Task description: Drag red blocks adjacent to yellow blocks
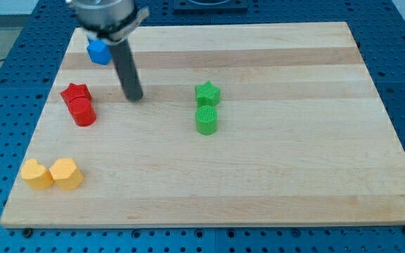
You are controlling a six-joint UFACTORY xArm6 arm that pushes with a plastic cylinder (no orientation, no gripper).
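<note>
Wooden surface (pixel 273 176) mostly visible. Rod top cut off; my tip (pixel 135 97) right of 2 touching red blocks: star (pixel 75 93), cylinder (pixel 83 112). No gripper fitted. 2 yellow blocks (pixel 36 173) (pixel 66 173) well below. 2 green (pixel 207 93) (pixel 207 120); 1 blue cube (pixel 98 50), partly hidden.

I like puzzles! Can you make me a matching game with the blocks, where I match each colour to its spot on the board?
Things:
1. red blocks
2. yellow blocks
3. green blocks
4. blue block

Places:
A. view's bottom left corner
B. near the board's middle
C. view's top left, behind the rod
D. left side, just left of my tip

Pairs: 1-D, 2-A, 3-B, 4-C
</note>
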